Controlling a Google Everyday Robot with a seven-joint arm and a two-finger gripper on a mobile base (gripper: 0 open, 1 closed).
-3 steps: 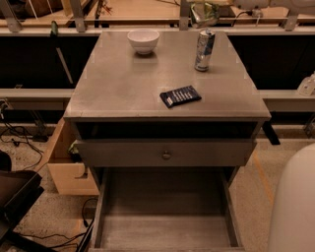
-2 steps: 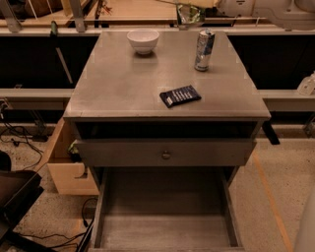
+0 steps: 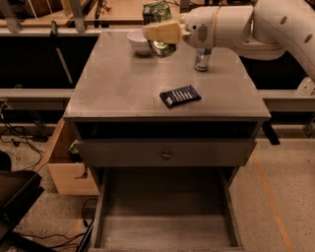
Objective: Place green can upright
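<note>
My fingers (image 3: 157, 31), reaching in from the right above the back of the counter (image 3: 123, 93), clamp the green can (image 3: 157, 11) round its middle, its long axis near upright, just beside the bowl (image 3: 137, 41), apparently not yet set down.

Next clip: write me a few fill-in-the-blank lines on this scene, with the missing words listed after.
1. The claw, at the far side of the table, grips the green can next to the white ___.
2. The tall silver-blue can stands ___ on the table.
3. The dark packet lies flat on the ___.
4. The bottom drawer stands ___.

Missing words: bowl; upright; table; open.
</note>
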